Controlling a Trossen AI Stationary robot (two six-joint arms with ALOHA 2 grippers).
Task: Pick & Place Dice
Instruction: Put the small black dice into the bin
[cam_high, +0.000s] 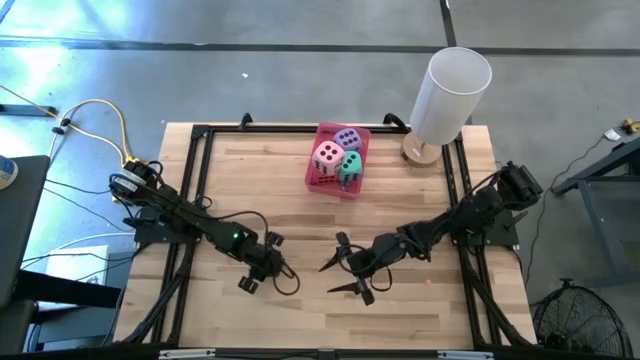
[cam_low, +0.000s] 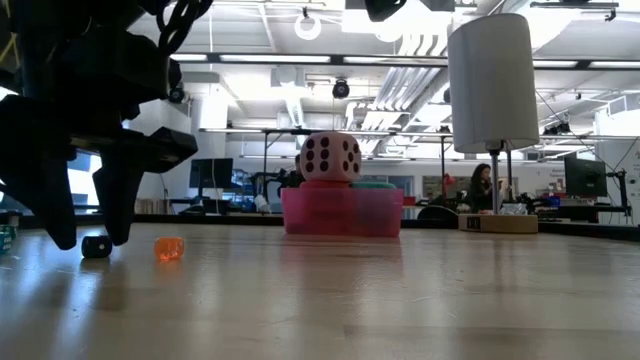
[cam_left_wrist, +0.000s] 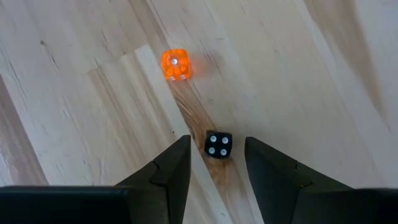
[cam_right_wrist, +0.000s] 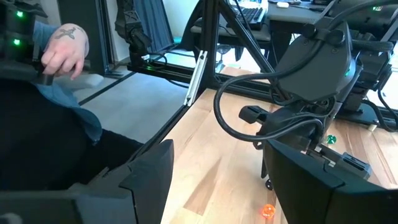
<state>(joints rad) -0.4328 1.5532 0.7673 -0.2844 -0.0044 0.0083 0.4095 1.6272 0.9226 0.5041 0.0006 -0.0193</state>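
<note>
Black, small and four pips up, a die sits on the wooden table between the fingers of your left gripper, whose jaws stand narrow around it, not yet touching it. An orange die lies just beyond the black one. The step in hand looks like a pinch on the black die: keep it centred, bring the fingertips low to the wood, and close squarely on two flat faces so it does not squirt out. It is a cube, so no long axis; its edges sit slightly skewed to the fingers, so a small wrist turn may help.

Beside the black die, toward the table's middle, your right gripper waits with jaws apart, holding nothing.

Far past the black die, the pink tray holds a pink die, a teal one and a purple one. A white cylinder stands near the tray.
</note>
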